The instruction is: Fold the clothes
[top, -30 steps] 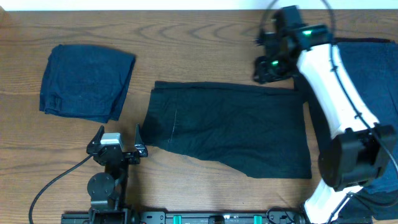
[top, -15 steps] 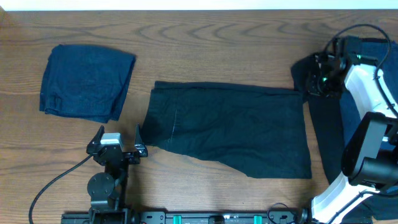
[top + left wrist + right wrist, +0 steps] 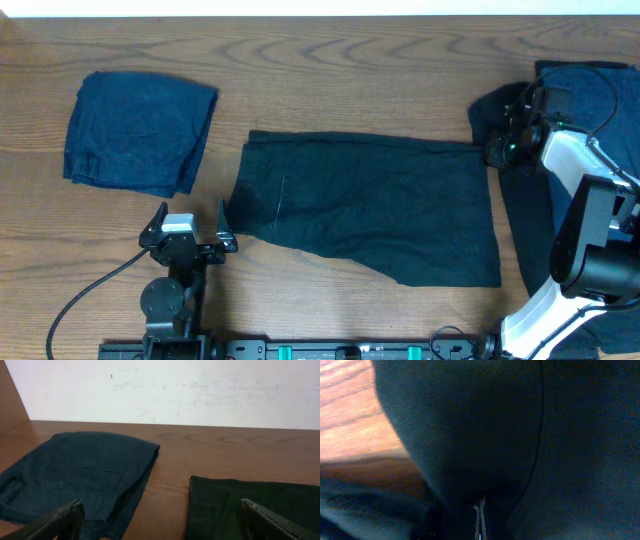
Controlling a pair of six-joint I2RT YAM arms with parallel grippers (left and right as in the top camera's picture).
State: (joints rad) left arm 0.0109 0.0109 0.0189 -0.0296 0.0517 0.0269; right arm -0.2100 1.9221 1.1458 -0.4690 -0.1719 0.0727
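At my right tool (image 3: 479,521) the tips are fully closed and appear to pinch a fold of black cloth (image 3: 470,435) from the unfolded pile (image 3: 590,95) beneath it. My left tool (image 3: 190,222) stands wide open and empty, with the spread black garment (image 3: 370,205) ahead-right and the folded navy garment (image 3: 140,130) ahead-left. Judged step: picking the next garment. The next move calls for opening the right tool to let go of the pinch.

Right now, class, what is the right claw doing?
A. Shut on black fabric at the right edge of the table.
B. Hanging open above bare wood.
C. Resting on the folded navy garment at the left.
A: in the right wrist view the right claw has its tips pressed together, with the black garment puckering into them.
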